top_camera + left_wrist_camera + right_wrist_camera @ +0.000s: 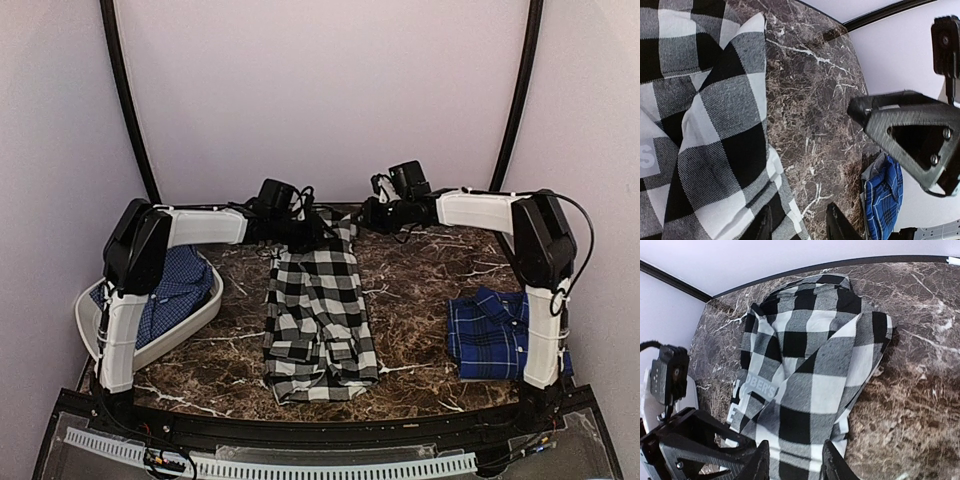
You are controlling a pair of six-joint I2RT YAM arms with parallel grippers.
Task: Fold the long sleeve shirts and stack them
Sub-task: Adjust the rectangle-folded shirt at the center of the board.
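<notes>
A black-and-white checked long sleeve shirt (pixel 320 320) lies in the middle of the marble table, folded into a long strip running front to back. White block lettering (pixel 756 389) shows on it. My left gripper (pixel 308 230) hovers at the strip's far end. In its wrist view the left gripper (pixel 800 225) stands open, the shirt's edge (pixel 705 125) under one finger and bare marble in the gap. My right gripper (pixel 362 215) is at the far right corner, open above the checked cloth (pixel 810 370), jaws (pixel 797 462) holding nothing. A blue plaid shirt (pixel 490 335) lies folded at the right.
A white basket (pixel 190 325) at the left edge holds a blue checked cloth (pixel 175 285). The two grippers are close together at the back of the table. The blue plaid shirt (pixel 882 195) lies beside the right arm's base. Curved black poles (pixel 125 90) rise at the back.
</notes>
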